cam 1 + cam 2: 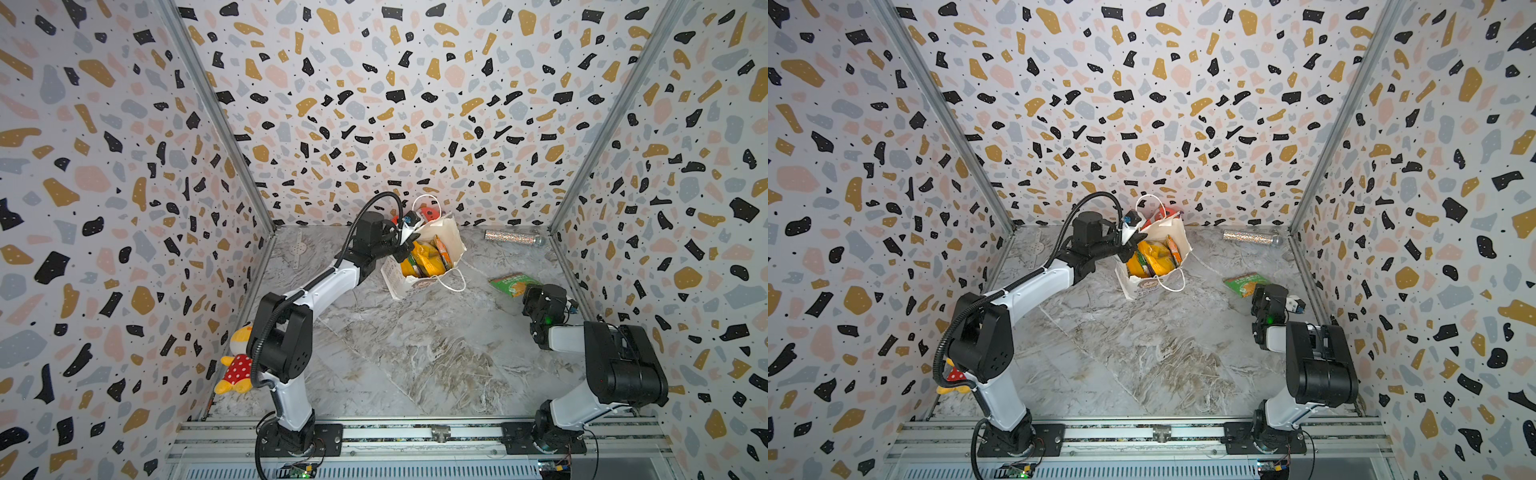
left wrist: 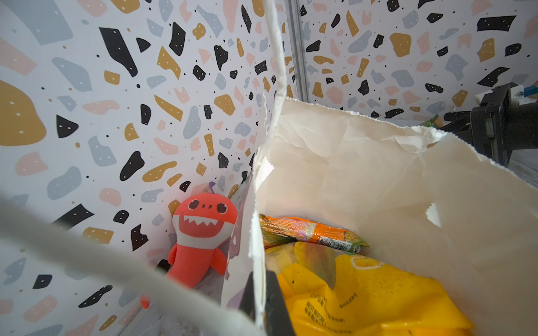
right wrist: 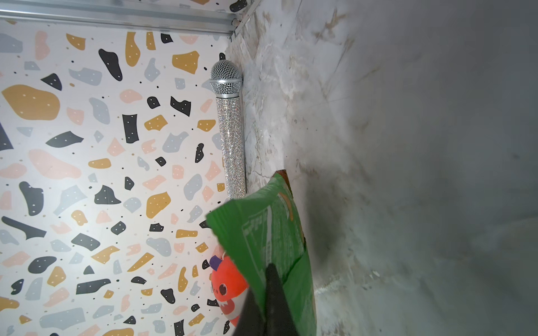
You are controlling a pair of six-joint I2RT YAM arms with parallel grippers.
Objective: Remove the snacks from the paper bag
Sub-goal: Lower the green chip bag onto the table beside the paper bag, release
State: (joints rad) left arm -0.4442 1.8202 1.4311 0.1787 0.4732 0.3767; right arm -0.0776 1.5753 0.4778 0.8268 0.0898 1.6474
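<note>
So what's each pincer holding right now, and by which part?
Left pincer is shut on the paper bag, pinching its side wall at the rim. Right pincer grips the green packet by its edge.

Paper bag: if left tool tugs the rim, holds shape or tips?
Probably buckles: the paper bag wall looks thin, creased. May tip: tall, snacks loose inside. Left tool pinches only the ragged rim, so tearing seems possible.

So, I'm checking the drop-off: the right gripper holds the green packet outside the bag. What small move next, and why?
Probably lower the right gripper and let go: the green packet it pinches seems to be held tilted above the table, well clear of the paper bag, whose rim the left gripper pinches.
</note>
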